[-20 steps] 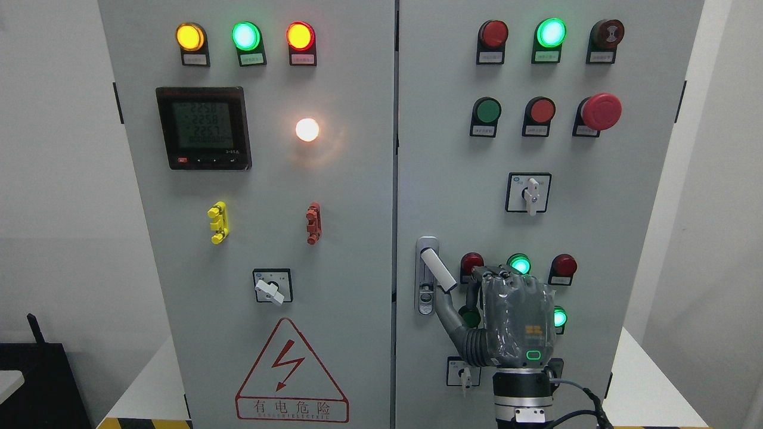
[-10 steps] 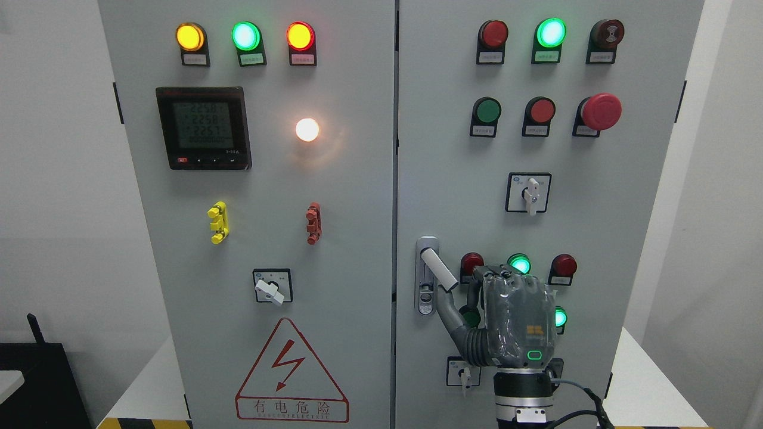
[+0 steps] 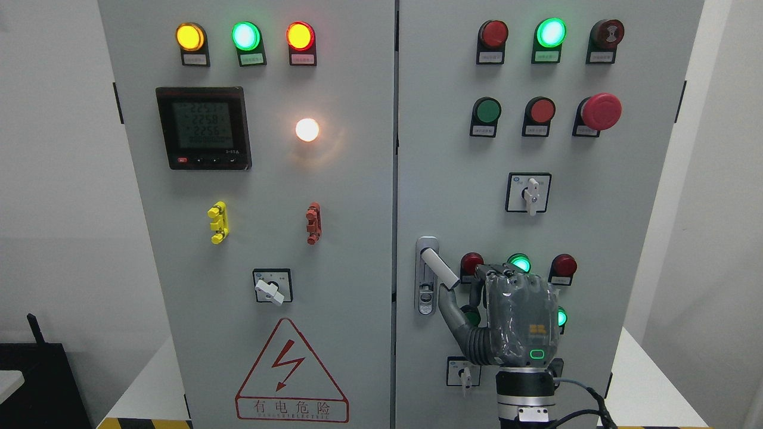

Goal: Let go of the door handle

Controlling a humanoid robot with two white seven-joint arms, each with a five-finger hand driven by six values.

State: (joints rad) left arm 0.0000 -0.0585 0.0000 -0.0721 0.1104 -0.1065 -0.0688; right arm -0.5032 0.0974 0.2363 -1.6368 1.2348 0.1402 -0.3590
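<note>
Right hand (image 3: 512,319) fingers loose, thumb touching door handle (image 3: 438,268), covering green lamps (image 3: 520,263), rotary switch (image 3: 463,372) below

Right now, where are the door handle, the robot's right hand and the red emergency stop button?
door handle (image 3: 439,267): head view, middle of the white lever.
right hand (image 3: 520,316): head view, back of the hand.
emergency stop button (image 3: 603,111): head view, red mushroom cap.

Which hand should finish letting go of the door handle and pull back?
The right hand. Its arm comes in at the bottom right, and its thumb reaches up to the tip of the white door handle on the right door. The left hand is not in view.
</note>
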